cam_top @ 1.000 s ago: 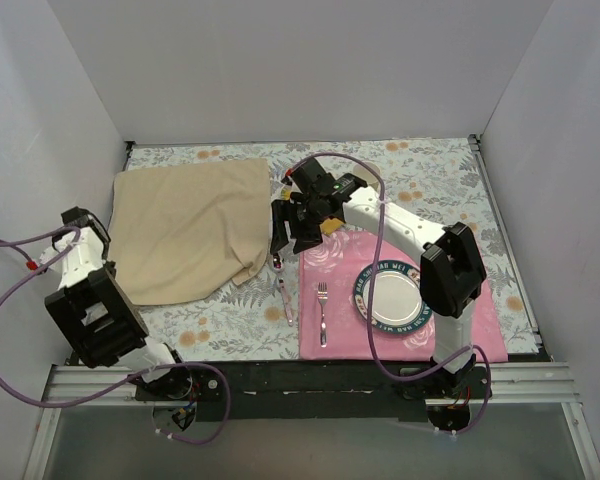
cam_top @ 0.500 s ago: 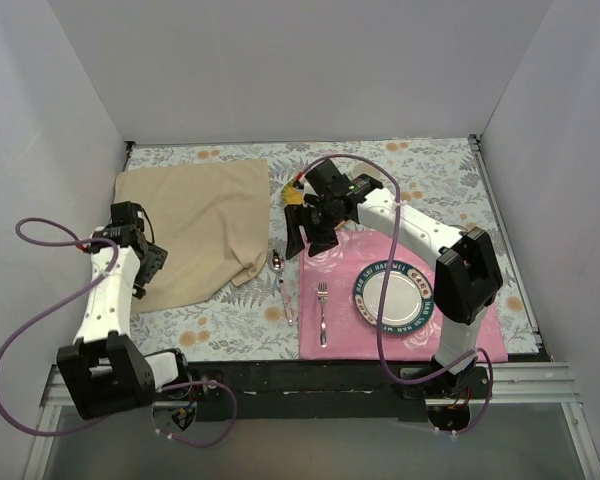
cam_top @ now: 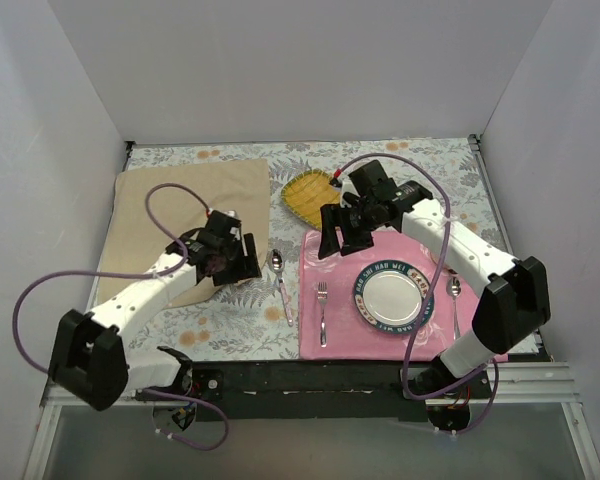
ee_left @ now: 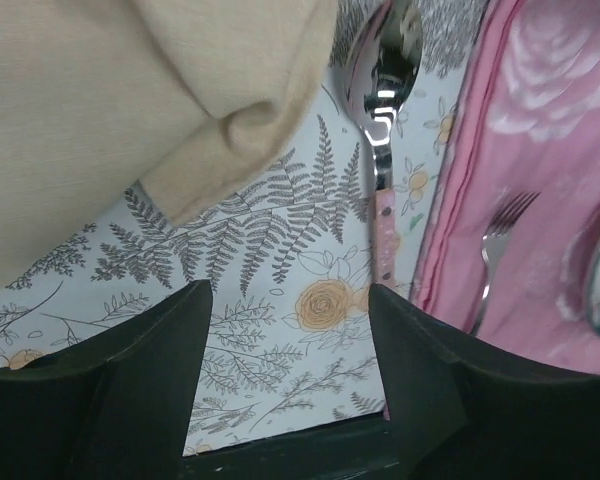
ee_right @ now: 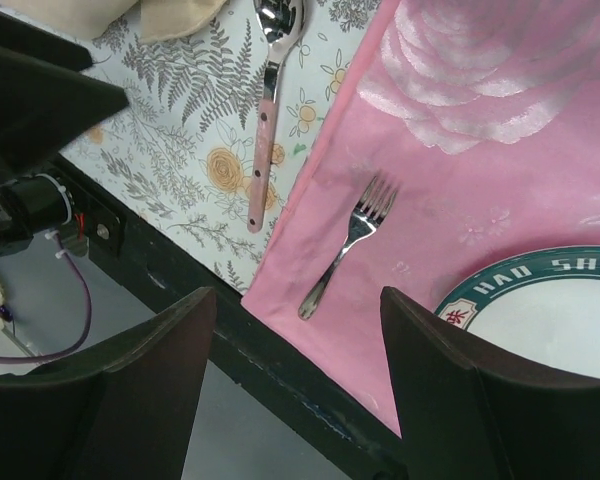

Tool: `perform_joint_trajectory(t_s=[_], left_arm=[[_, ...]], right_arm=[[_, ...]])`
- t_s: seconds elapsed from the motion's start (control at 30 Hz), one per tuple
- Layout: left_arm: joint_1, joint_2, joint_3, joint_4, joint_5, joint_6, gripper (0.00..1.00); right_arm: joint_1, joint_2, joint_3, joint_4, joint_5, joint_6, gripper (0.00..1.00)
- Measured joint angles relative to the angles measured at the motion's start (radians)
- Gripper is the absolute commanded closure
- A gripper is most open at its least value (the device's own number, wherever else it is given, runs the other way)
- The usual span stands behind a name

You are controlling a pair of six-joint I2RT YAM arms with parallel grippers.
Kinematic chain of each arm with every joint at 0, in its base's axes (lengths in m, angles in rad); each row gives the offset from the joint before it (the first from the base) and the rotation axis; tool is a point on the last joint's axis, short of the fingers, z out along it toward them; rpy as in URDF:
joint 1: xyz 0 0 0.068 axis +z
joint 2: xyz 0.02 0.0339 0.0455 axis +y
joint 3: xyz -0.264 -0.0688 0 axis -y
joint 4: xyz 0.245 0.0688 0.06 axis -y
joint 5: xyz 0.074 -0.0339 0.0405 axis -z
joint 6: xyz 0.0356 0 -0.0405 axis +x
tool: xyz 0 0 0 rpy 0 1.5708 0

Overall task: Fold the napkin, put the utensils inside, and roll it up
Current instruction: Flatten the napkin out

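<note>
The pink rose-patterned placemat (cam_top: 345, 335) bears, left to right, a silver fork (cam_top: 322, 312), round green-rimmed plate (cam_top: 392, 297) and silver spoon (cam_top: 454, 300); a pink-handled spoon (cam_top: 281, 282) and beige cloth napkin (cam_top: 180, 200) lie left of it.

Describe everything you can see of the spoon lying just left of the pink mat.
The spoon has a shiny silver bowl and a pink handle with dark dots. It lies flat on the flowered tablecloth, with its bowl toward the far side and its handle toward the arms' bases. It runs along the left edge of the pink mat; the two do not touch. The folded corner of the beige napkin is close to the bowl but apart from it. Nothing grips the spoon.
</note>
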Motion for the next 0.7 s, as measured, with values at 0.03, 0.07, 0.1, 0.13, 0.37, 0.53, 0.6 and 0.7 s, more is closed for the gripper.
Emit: perform_joint_trajectory(t_s=[0.03,0.07,0.1,0.13,0.37,0.53,0.6,0.7], left_arm=[[-0.034,0.036,0.005,0.004,-0.013,0.018,0.37],[-0.067,0.074,0.013,0.007,-0.028,0.037,0.38],[-0.091,0.110,0.021,0.009,-0.043,0.059,0.40],[-0.108,0.142,0.030,0.009,-0.062,0.082,0.41],[-0.134,0.247,0.072,0.030,-0.148,0.220,0.49],[-0.139,0.304,0.078,0.050,-0.180,0.286,0.52],[-0.142,0.319,0.078,0.064,-0.190,0.306,0.52],[-0.146,0.334,0.078,0.077,-0.209,0.325,0.54]], right_arm=[[-0.005,-0.011,-0.007,0.000,0.000,-0.003,0.25],[-0.010,-0.021,-0.015,0.002,0.000,-0.008,0.25],[-0.014,-0.029,-0.020,0.000,0.000,-0.010,0.25],[-0.019,-0.039,-0.027,0.001,0.000,-0.014,0.25],[-0.041,-0.112,-0.082,-0.001,0.000,-0.024,0.25],[-0.054,-0.124,-0.097,0.000,0.000,-0.030,0.25],[-0.059,-0.124,-0.097,0.000,0.000,-0.032,0.25],[-0.060,-0.123,-0.097,0.000,0.000,-0.032,0.25]])
